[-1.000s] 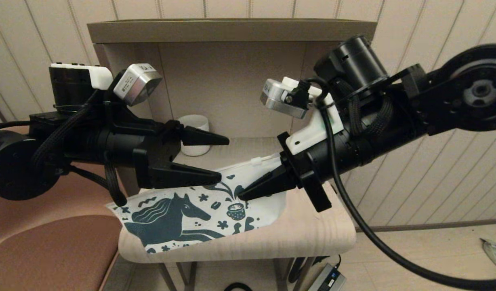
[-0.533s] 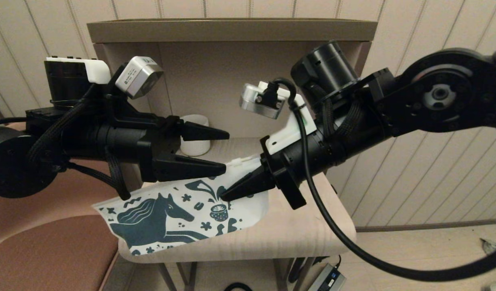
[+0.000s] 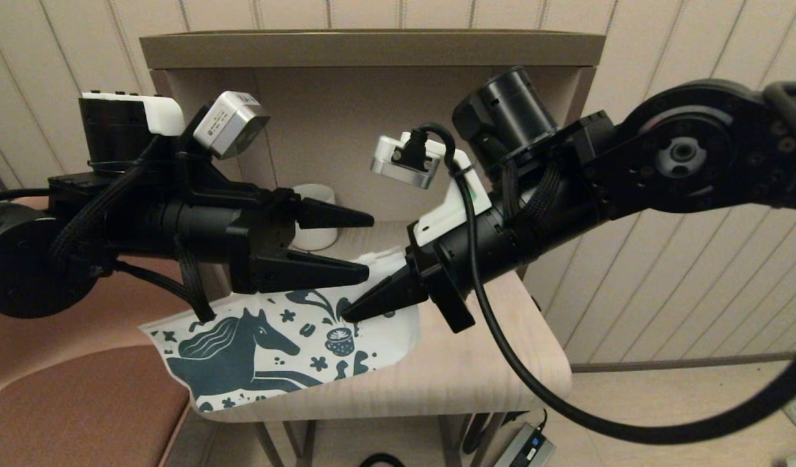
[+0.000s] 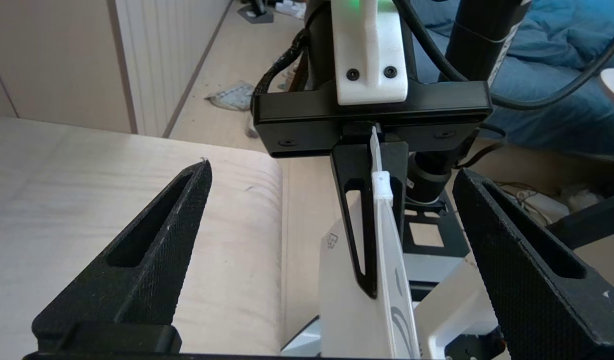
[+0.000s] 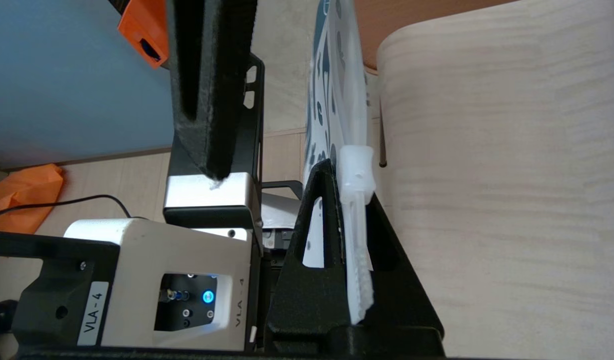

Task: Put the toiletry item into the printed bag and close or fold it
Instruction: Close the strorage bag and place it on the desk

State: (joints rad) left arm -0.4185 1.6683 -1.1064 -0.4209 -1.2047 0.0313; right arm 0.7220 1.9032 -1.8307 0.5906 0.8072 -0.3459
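Head view: right end effector [image 3: 354,314] is clamped on the printed bag's [image 3: 268,344] top edge, holding it above the pale surface [image 3: 476,370]. Left end effector [image 3: 365,248] hangs wide open just beside it, holding nothing.

The two end effectors face each other closely above the desk [image 3: 476,370]. The right end effector [image 3: 365,308] is clamped on the printed bag [image 3: 275,344], blocking the middle. The left end effector [image 3: 365,250] hangs spread just above the bag's far edge. A mug [image 3: 315,194] sits far back under the shelf [image 3: 372,48]. The desk's near right part lies bare.
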